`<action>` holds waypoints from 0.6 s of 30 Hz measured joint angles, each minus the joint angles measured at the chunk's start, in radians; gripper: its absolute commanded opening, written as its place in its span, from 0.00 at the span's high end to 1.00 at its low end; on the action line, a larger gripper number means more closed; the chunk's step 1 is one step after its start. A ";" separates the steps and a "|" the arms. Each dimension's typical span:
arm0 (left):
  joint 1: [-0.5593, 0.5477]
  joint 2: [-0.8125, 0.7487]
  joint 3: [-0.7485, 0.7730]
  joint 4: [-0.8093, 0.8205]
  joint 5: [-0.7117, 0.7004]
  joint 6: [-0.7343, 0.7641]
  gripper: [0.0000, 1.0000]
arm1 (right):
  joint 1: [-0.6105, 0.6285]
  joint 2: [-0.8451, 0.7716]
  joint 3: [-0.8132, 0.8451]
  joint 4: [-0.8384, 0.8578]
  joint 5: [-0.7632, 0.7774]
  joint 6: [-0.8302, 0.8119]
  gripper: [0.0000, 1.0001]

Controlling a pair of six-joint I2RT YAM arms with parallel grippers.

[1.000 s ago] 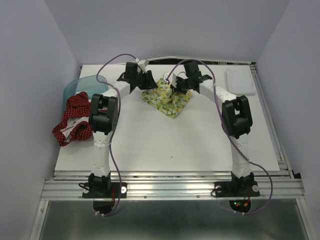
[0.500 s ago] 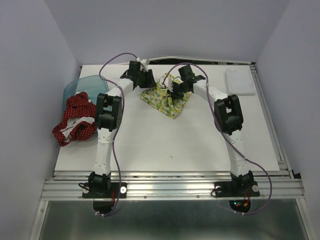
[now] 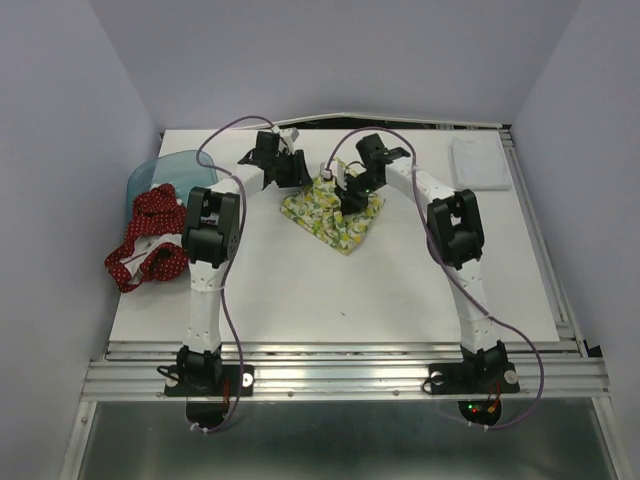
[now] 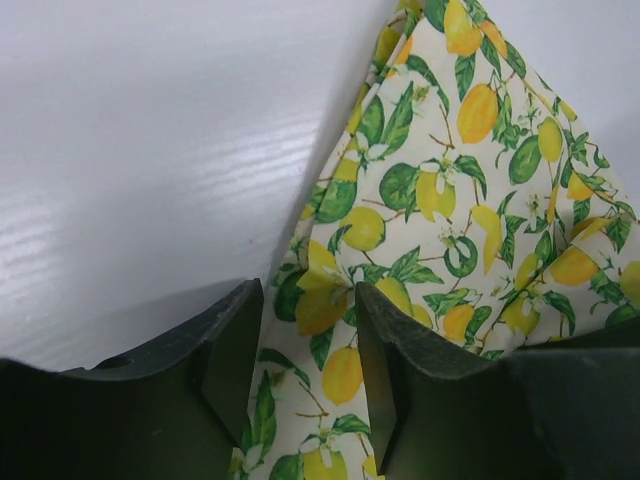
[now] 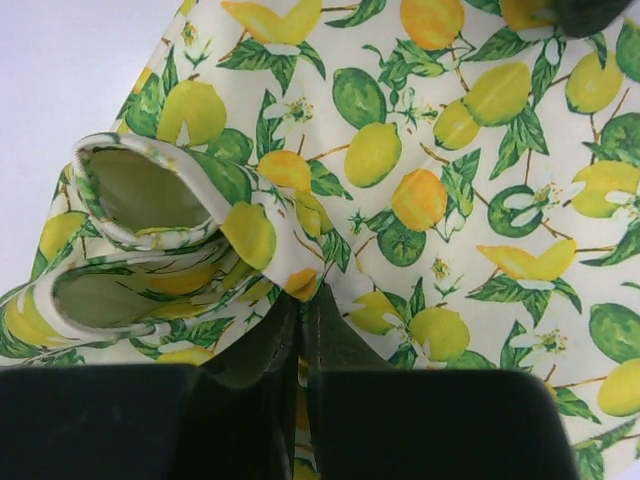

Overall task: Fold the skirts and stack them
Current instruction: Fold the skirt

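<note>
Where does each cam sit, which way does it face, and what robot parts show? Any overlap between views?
Top external: fixed high behind the robot, looking down at the table; left arm and right arm whole, lemon skirt, red skirt, blue bin.
Left wrist: on the left gripper, looking past its parted fingers at the lemon skirt's edge and bare table.
Right wrist: on the right gripper, pinching a fold of that skirt.
Shared: all three see the lemon skirt.

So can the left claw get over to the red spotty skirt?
Probably yes. The left claw is open over the lemon skirt, not gripping it, and only its own arm lies between it and the red skirt off to its left.
</note>
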 measured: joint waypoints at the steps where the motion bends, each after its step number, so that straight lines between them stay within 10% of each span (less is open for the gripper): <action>1: 0.000 -0.022 -0.033 0.005 0.004 0.002 0.45 | 0.000 -0.022 -0.041 -0.005 -0.011 0.017 0.99; 18: -0.025 -0.402 -0.442 0.099 0.281 0.014 0.62 | 0.060 -0.261 -0.563 -0.095 -0.146 0.669 0.99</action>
